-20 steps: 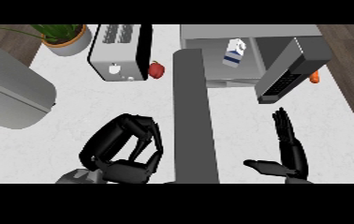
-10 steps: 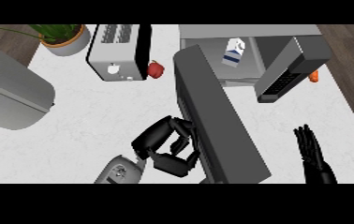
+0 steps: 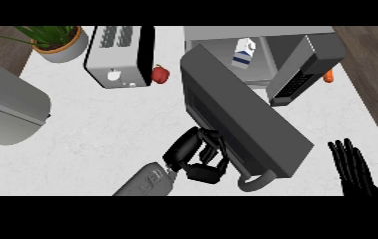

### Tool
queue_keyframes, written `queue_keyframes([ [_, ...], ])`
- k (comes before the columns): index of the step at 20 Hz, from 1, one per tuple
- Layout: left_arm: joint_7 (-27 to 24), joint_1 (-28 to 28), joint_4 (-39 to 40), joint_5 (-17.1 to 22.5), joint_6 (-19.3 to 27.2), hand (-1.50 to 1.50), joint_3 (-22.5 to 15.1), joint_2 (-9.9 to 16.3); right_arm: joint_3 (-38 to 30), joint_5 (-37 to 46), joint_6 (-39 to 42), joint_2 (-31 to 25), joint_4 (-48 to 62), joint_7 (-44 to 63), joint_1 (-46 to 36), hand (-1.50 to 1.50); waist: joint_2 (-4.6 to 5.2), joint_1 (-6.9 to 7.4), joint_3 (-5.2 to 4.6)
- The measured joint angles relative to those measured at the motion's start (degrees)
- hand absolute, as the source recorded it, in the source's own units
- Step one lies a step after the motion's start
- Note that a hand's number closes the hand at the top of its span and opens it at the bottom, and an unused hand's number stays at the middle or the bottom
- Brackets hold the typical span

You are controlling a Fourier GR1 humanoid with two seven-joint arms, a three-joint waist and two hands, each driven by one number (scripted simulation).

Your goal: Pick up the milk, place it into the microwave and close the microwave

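Spreading across most of the head view is a white, faintly marbled kitchen counter (image 3: 96, 128), with a strip of dark wood at the upper left corner and another along the upper right edge. A green leafy plant in a pale round pot (image 3: 53, 42) stands at the top left, and just right of it sits a white and black slotted toaster (image 3: 119, 56) with a small red pepper-like object (image 3: 160, 73) touching its right side. A large curved grey appliance lid (image 3: 21, 108) fills the left edge.

At the upper right stands the grey box-shaped microwave (image 3: 291, 63), its cavity open to view, and a small orange object (image 3: 329, 75) lies just beside its right wall. Inside the cavity, upright near the back, stands the white and blue milk carton (image 3: 244, 51). The microwave's dark grey door with its curved handle (image 3: 240, 118) swings out diagonally toward the lower middle of the counter, partly open.

The robot's black left hand (image 3: 196, 155) has its fingers curled against the door's outer face near its lower edge, well apart from the milk carton. The black right hand (image 3: 353, 165) shows at the lower right edge, fingers straight and pointing up, holding nothing, also well apart from the carton.
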Motion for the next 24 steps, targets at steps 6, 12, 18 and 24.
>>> queue_keyframes([
  [6, -1.6, -5.0, 5.6, 9.7, 5.7, 1.50, -6.9, 0.0, 0.6, -4.0, 3.0, -1.7, -8.9, 4.9, 1.5, -1.50, 0.42, -1.74, -0.06],
  [12, -2.4, -8.2, 5.8, 18.0, 10.1, 1.50, -11.7, 0.1, 1.8, -6.8, 5.6, -3.1, -15.2, 9.0, 2.3, -1.50, 0.87, -3.81, -0.14],
  [18, -4.2, -10.9, 4.3, 25.4, 15.5, 1.50, -13.1, 0.1, 2.6, -8.3, 7.3, -4.7, -19.1, 12.1, 1.9, -1.50, 1.29, -5.85, -0.20],
  [24, -4.8, -13.8, 4.0, 31.7, 23.3, 1.50, -12.2, -0.2, 0.8, -9.5, 8.2, -7.7, -21.9, 14.5, 0.8, -1.50, 1.59, -7.52, -0.21],
])
